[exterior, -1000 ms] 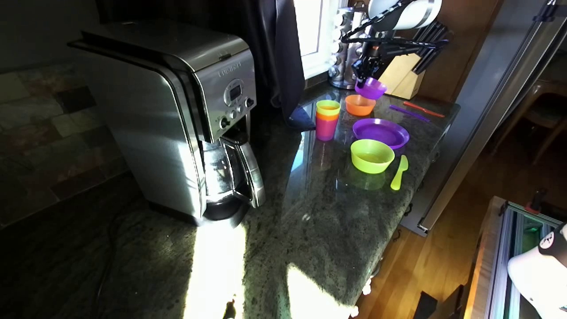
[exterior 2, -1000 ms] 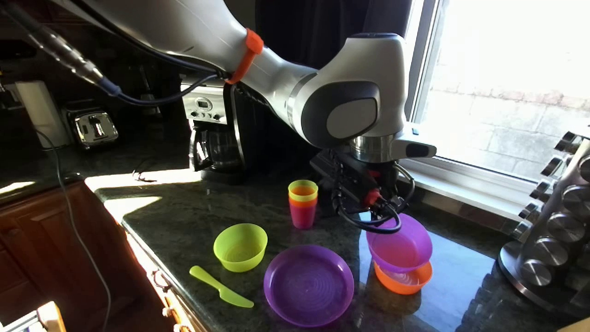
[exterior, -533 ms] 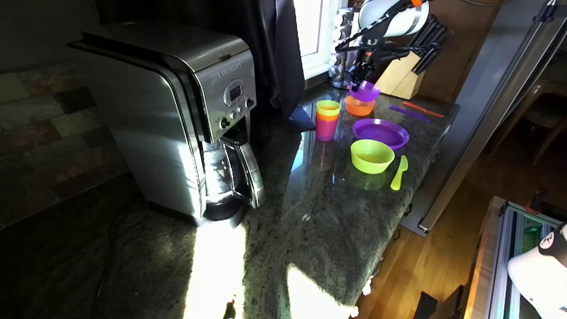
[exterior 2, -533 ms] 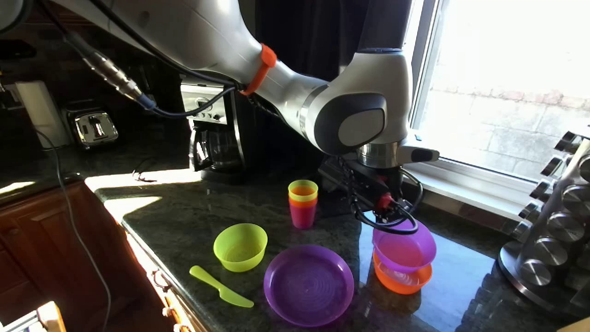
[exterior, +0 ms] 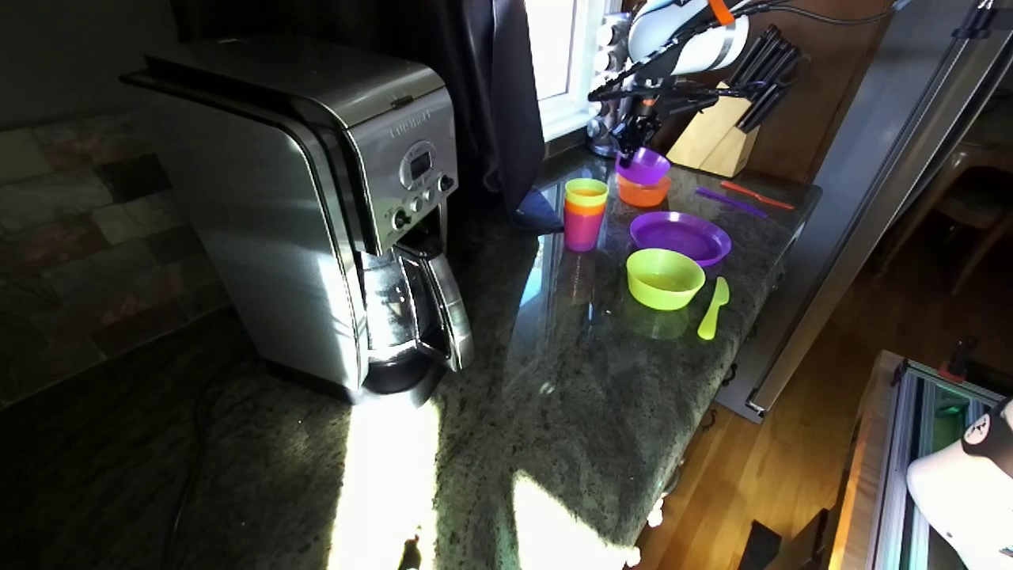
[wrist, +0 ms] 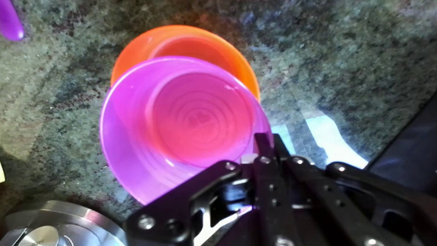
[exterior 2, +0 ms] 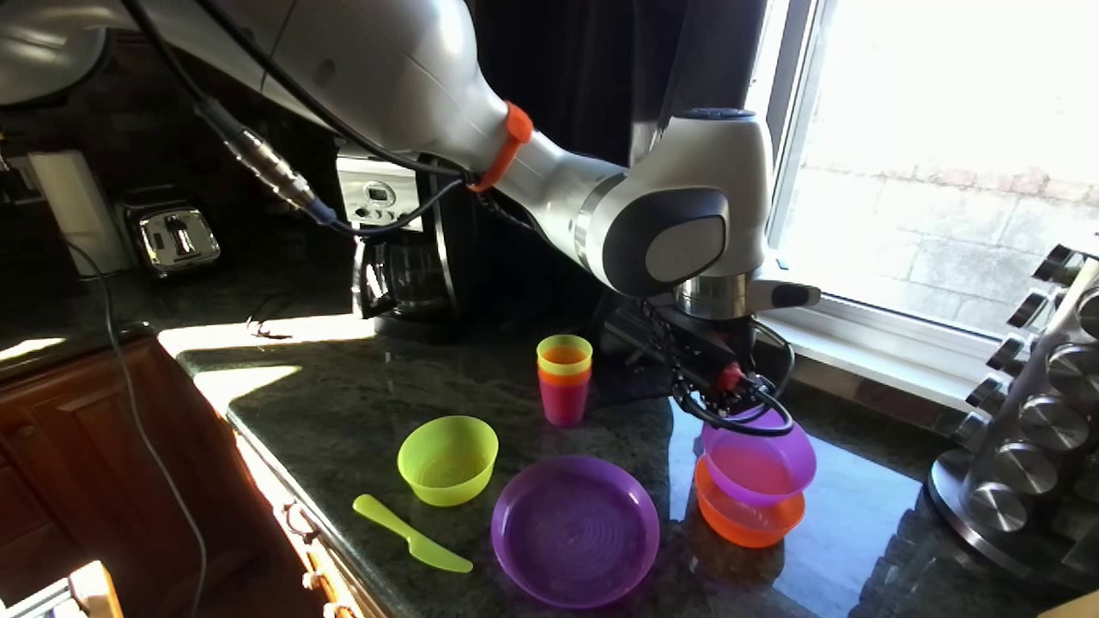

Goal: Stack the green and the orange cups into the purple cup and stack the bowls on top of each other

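Gripper [wrist: 269, 140] pinches the purple bowl [wrist: 201, 119] by its rim, mouth facing upward.

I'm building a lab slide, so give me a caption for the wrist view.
The claw grips the purple bowl by its rim, partly over the orange bowl.

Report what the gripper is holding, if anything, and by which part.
The gripper has the purple bowl pinched by one side of its rim.
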Tool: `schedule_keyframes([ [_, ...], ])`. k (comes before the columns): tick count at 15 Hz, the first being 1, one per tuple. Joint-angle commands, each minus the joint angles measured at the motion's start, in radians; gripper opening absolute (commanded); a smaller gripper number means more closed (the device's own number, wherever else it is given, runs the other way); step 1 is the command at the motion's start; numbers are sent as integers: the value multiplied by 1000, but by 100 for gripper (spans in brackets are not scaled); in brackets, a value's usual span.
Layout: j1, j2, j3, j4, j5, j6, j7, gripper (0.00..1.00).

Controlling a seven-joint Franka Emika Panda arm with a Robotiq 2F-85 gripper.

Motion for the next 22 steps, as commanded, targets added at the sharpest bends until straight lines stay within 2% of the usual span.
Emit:
schedule_keyframes([
  [1, -10, 30, 6, 41, -18, -56, -3, 1],
  [5, -13, 42, 3, 50, -21, -79, 0, 1],
  [6, -15, 42, 2, 50, -20, -82, 3, 29],
  [7, -16, 42, 1, 49, -21, -83, 3, 30],
  [8, -15, 38, -3, 47, -25, -80, 10, 36],
  [15, -29, -23, -32, 18, -25, -80, 35, 89],
  [17, -38, -30, -48, 11, -20, -79, 56, 100],
  [22, -65, -31, -90, -8, -12, -100, 142, 100],
])
